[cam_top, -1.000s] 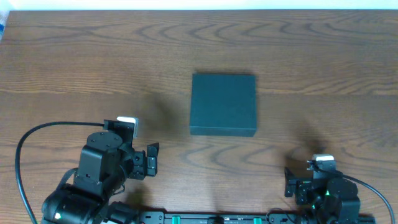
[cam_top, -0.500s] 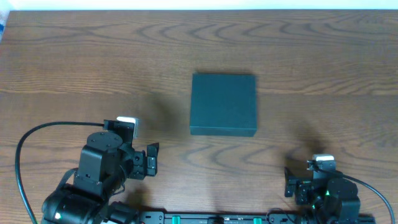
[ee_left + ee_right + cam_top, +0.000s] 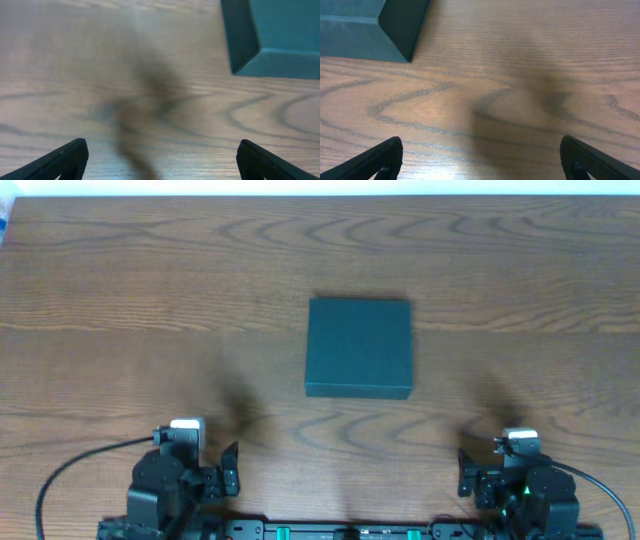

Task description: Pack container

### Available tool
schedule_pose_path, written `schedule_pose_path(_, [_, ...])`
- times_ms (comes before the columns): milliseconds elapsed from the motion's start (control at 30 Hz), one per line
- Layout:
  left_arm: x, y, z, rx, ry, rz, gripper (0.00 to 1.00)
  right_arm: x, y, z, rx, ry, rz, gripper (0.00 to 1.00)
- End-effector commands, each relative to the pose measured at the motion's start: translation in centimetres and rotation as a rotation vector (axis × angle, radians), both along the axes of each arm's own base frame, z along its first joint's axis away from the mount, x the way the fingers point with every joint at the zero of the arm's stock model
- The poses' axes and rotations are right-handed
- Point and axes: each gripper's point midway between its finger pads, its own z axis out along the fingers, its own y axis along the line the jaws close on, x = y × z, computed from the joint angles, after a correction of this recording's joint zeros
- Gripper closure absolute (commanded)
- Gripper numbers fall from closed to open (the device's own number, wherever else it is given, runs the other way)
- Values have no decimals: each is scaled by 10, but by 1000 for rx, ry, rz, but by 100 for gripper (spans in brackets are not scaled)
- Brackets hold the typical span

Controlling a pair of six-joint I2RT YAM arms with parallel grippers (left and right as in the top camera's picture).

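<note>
The dark teal-green container (image 3: 359,346) sits shut, lid down, at the middle of the wooden table. Its corner shows at the top right of the left wrist view (image 3: 272,35) and at the top left of the right wrist view (image 3: 370,27). My left gripper (image 3: 160,160) is open and empty at the near left edge of the table, well short of the container. My right gripper (image 3: 480,160) is open and empty at the near right edge, also apart from it. No snack packets are in view.
The wooden table (image 3: 150,290) spreads around the container. A small blue-white object (image 3: 3,220) peeks in at the far left edge. Both arm bases stand along the near edge.
My left arm has drawn back toward the near edge and lowered into its folded pose. The right arm and the container have not moved.
</note>
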Motion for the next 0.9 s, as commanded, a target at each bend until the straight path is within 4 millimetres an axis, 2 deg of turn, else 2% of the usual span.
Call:
schedule_pose_path(0, [-2,0,-6,-10,-32,-6,5,-1,-1,-2,-9,4,0,1])
schedule_pose_path(200, [-1,5,-16,19,-87,2,4,-1,-1,-2,-9,5,0,1])
schedule_pose_path(400, [-1,8,-41,43,-42,10,4,-1,-1,-2,-9,5,0,1])
schedule_pose_path(567, [-12,10,-70,63,64,8,5,-1,-1,-2,-9,4,0,1])
schedule_pose_path(867, [-12,11,-70,68,64,12,4,-1,-1,-2,-9,4,-1,1])
